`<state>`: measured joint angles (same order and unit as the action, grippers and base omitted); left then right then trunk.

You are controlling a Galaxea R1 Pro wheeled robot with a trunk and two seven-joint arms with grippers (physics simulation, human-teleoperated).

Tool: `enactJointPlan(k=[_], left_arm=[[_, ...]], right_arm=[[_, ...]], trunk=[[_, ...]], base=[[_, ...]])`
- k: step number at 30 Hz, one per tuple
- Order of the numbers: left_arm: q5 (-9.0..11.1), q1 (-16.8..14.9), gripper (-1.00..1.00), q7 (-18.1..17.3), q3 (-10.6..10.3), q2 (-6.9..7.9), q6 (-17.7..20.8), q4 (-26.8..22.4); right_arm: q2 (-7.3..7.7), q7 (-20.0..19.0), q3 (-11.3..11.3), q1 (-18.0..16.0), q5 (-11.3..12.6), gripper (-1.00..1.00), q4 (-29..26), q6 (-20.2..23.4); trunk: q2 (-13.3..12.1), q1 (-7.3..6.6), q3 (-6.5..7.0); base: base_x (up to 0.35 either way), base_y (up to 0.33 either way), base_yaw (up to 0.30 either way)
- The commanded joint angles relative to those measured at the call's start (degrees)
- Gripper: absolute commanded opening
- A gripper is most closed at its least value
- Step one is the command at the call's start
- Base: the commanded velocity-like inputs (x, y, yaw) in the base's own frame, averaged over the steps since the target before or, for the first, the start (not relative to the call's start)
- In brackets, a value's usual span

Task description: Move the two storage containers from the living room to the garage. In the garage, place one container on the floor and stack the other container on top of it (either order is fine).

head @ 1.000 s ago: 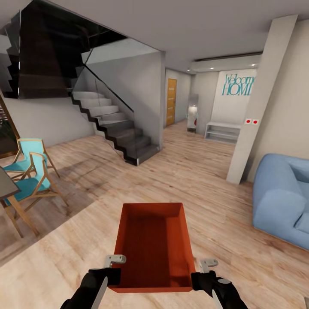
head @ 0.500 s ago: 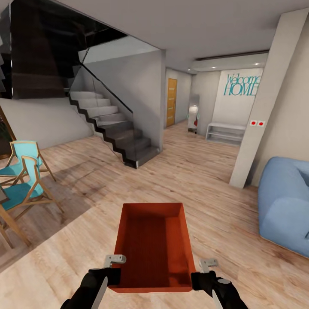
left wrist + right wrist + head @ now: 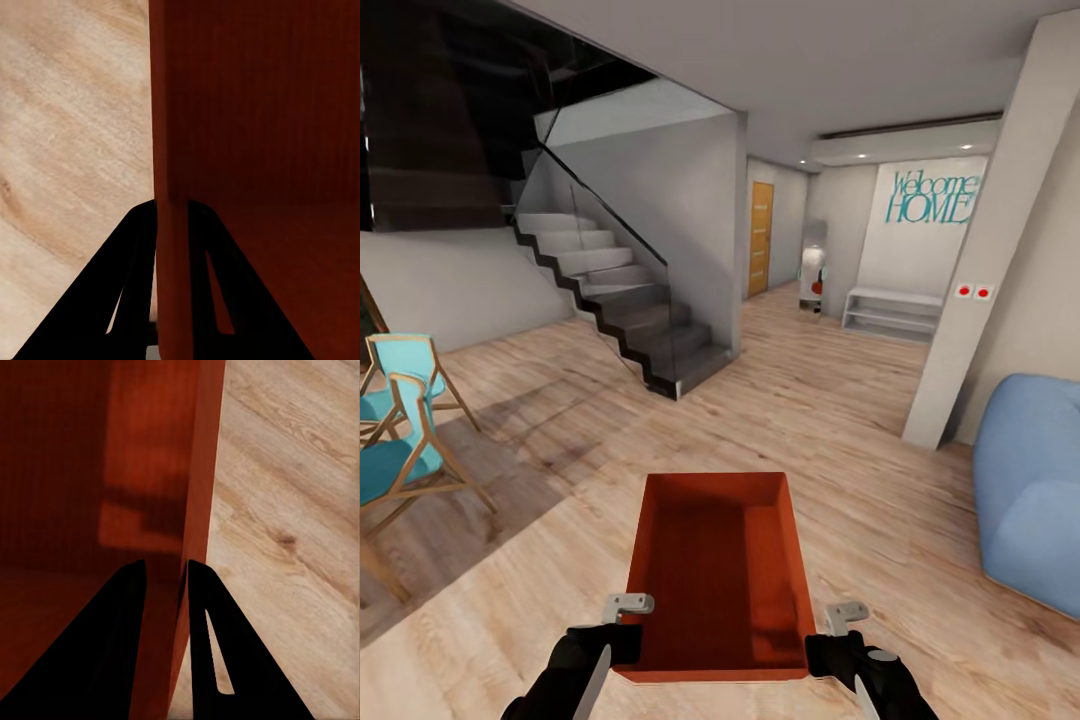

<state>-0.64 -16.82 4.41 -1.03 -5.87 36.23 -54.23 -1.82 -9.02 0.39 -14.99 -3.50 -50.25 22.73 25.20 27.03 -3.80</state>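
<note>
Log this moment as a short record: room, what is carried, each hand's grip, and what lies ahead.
room: living room, light wood-plank floor
carried: one red-orange storage container, open top, empty
left hand: shut on the container's left wall
right hand: shut on the container's right wall
ahead: staircase, orange door, "Welcome HOME" wall lettering
sides: turquoise chairs, blue sofa

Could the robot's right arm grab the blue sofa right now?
Probably not. The right gripper is shut on the wall of the red box, which both arms carry, and the blue sofa sits well off to the side across the wood floor. It would have to let go first.
</note>
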Motion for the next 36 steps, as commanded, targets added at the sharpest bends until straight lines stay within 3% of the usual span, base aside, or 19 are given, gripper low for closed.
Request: enactJointPlan(k=[1,8,23,36], left_arm=[[-0.4,-0.1,-1.0,0.3,3.8,0.72,0.3,-0.1],[-0.5,-0.1,-1.0,0.3,3.8,0.69,0.3,-0.1],[-0.5,-0.1,-1.0,0.4,3.8,0.7,0.3,-0.1],[-0.5,-0.1,-1.0,0.4,3.8,0.7,0.3,-0.1]], right_arm=[[0.07,-0.5,0.1,0.0,0.4,-1.0,-0.1,0.4],[0.07,-0.5,0.2,0.0,0.3,-1.0,-0.1,0.4],[0.07,-0.4,0.2,0.0,0.4,-1.0,-0.1,0.5],[0.07,-0.4,0.2,0.0,0.3,-1.0,-0.1,0.5]], trunk=[[0.1,0.07,-0.12],[0.1,0.07,-0.11],[0.1,0.07,0.18],[0.1,0.07,0.19]], base=[[0.324,0.0,0.0],[0.324,0.0,-0.06],[0.324,0.0,-0.26],[0.324,0.0,-0.013]])
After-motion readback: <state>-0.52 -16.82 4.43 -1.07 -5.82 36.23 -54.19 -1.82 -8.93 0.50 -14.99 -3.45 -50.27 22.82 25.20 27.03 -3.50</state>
